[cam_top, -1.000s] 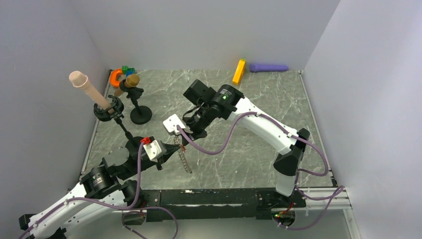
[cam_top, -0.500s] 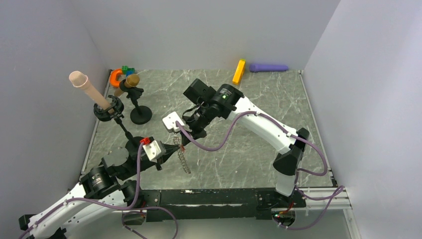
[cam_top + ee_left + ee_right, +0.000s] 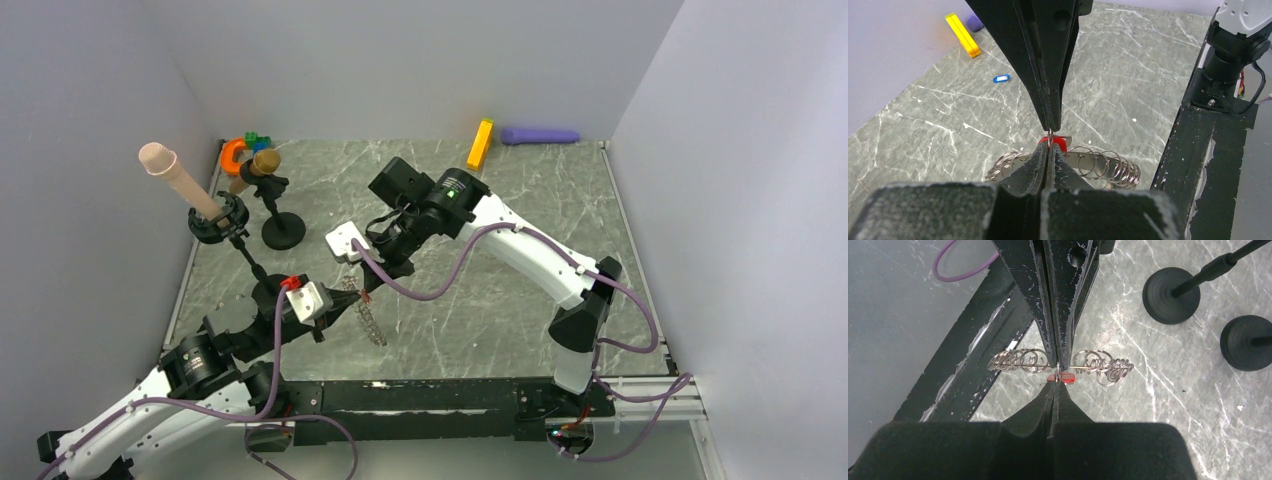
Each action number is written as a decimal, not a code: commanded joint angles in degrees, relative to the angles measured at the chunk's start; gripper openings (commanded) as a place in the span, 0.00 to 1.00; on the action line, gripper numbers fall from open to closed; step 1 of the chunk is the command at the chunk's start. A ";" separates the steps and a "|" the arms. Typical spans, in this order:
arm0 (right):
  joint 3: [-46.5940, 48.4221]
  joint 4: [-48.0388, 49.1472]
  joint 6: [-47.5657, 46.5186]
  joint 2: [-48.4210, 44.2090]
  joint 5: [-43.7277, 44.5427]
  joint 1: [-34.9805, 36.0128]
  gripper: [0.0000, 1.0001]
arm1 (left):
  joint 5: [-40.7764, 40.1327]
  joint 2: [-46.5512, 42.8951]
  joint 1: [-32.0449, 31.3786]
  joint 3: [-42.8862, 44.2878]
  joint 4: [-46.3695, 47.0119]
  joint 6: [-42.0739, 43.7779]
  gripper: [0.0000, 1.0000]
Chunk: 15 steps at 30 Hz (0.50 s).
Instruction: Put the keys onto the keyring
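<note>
The keyring (image 3: 369,322) is a stiff silver strip with wire rings, held in my left gripper (image 3: 353,298), which is shut on its middle. In the left wrist view its rings (image 3: 1108,167) fan out on both sides of my shut fingers (image 3: 1068,172). My right gripper (image 3: 373,283) meets it tip to tip from the far side. It is shut on the red key (image 3: 1068,378), held against the keyring (image 3: 1020,360). The same red key (image 3: 1061,143) shows just past my left fingertips. A blue key (image 3: 1002,78) lies alone on the marble. The other keys are out of view.
A yellow block (image 3: 481,143) and a purple cylinder (image 3: 540,135) lie at the back wall. Two black stands (image 3: 283,231) rise at the left, one bearing a beige cylinder (image 3: 176,178). Their round bases (image 3: 1168,295) lie close by. A black rail (image 3: 440,395) edges the front.
The right wrist has shifted slightly left and away, but the keyring has hardly moved. Both grippers stay shut, tip to tip.
</note>
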 commanded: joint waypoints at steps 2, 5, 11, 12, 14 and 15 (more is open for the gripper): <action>1.23 2.97 1.02 -0.40 -2.81 -0.30 0.00 | 0.53 0.42 0.20 2.05 0.11 0.64 0.00; 1.39 2.95 1.13 -0.40 -2.96 -0.50 0.00 | 0.44 0.42 0.21 2.18 -0.27 0.76 0.00; 1.49 2.27 0.39 -0.32 -4.05 -0.67 0.00 | 0.38 0.50 0.21 2.40 -0.67 0.89 0.00; 1.57 2.10 0.16 -0.34 -4.28 -0.72 0.00 | 0.40 0.49 0.23 2.40 -0.73 0.85 0.00; 1.58 1.63 -0.32 -0.31 -4.66 -0.76 0.00 | 0.50 0.28 0.21 2.40 -0.94 0.72 0.00; 1.56 1.51 -0.43 -0.31 -4.70 -0.76 0.00 | 0.45 0.19 0.23 2.44 -1.19 0.79 0.00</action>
